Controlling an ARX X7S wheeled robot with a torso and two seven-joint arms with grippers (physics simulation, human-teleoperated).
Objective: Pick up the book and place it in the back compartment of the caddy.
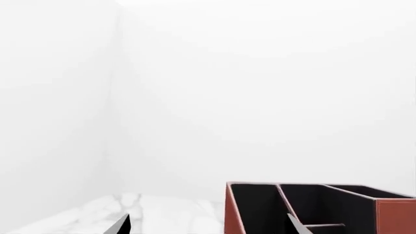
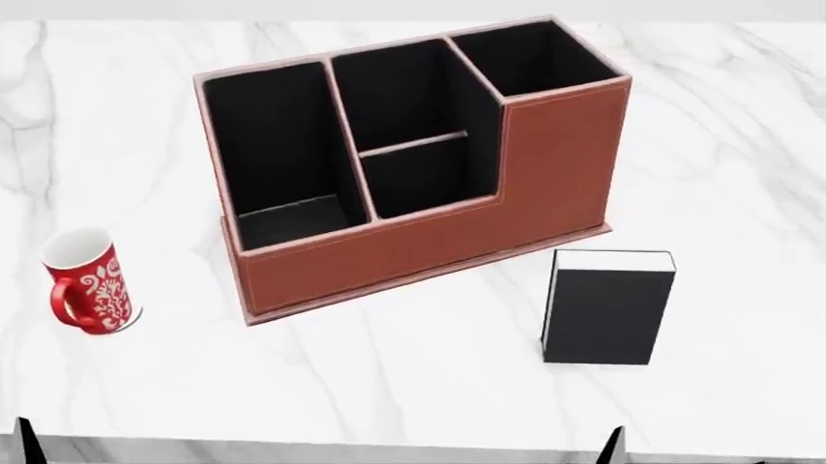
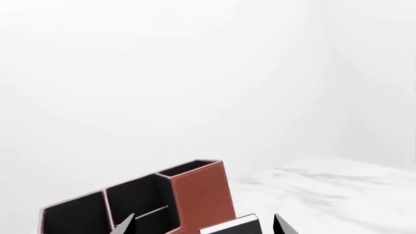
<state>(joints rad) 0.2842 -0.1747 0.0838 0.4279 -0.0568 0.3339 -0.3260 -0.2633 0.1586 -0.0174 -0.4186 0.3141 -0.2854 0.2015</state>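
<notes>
The black book (image 2: 606, 307) stands upright on the marble table, just right of and in front of the reddish-brown caddy (image 2: 516, 184). The back compartment (image 2: 427, 181) is the rear black pocket in the caddy's middle section and holds nothing. My right gripper (image 3: 204, 227) is open, well short of the book (image 3: 231, 226), which shows between its fingertips; one fingertip (image 2: 612, 447) shows at the head view's bottom edge. My left gripper (image 1: 208, 229) is open and empty, facing the caddy's end (image 1: 396, 217); its fingertip (image 2: 23, 437) shows at the bottom left.
A red-and-white patterned mug (image 2: 88, 280) stands left of the caddy. The table's front edge (image 2: 387, 450) runs just ahead of my fingertips. White walls stand behind the table.
</notes>
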